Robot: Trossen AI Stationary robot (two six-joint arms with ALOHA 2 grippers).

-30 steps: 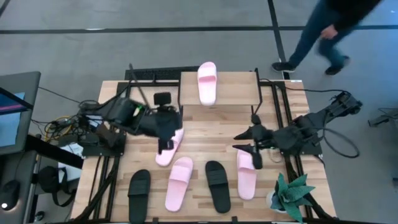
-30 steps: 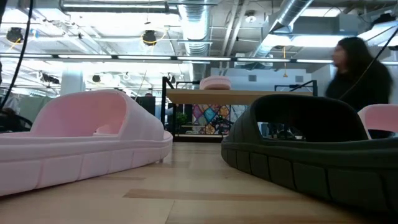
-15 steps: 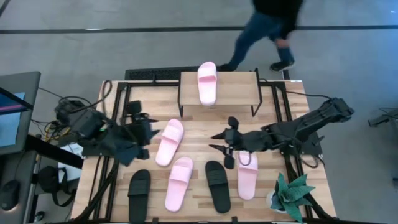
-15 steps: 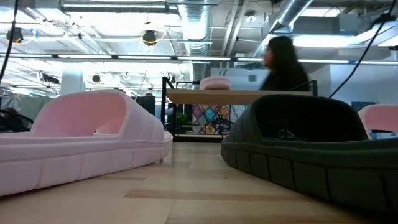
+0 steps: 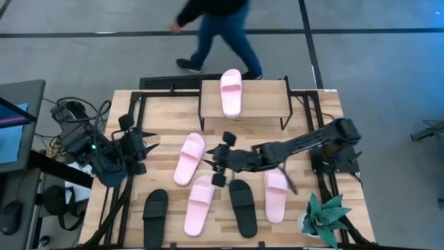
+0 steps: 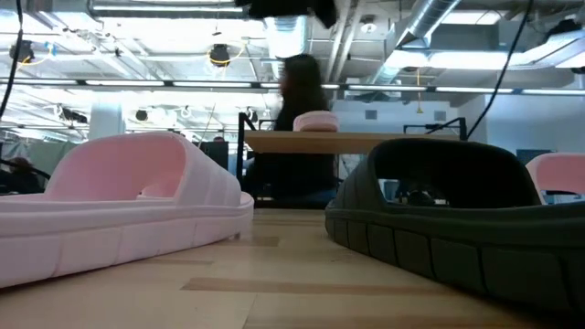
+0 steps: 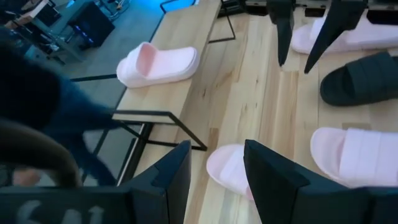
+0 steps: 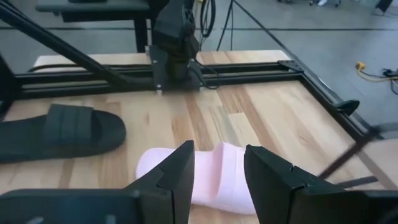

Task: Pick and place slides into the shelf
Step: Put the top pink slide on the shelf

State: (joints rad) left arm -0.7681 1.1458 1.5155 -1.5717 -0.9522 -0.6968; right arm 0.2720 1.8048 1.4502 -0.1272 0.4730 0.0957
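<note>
One pale pink slide (image 5: 231,92) lies flat on the shelf (image 5: 270,101) at the table's far middle; the low view also shows the shelf (image 6: 402,142). Three pink slides (image 5: 189,157) (image 5: 200,203) (image 5: 275,194) and two black slides (image 5: 155,217) (image 5: 243,207) lie sole-down on the table. My right gripper (image 5: 216,161) is open and reaches across the middle, just right of the pink slide (image 8: 199,177), touching nothing. My left gripper (image 5: 144,147) is open, drawn back at the table's left edge.
A potted plant (image 5: 325,221) stands at the near right corner. Black frame rails (image 5: 125,194) run along the table's left and right sides. A person (image 5: 215,31) walks on the floor beyond the far edge. Bare wood shows between the shelf and the slides.
My right gripper has swept from the table's right side toward its left, past the right pink slide, to the middle. My left gripper has drawn back from over the upper pink slide to the left edge. The person has walked from right to left behind the table.
</note>
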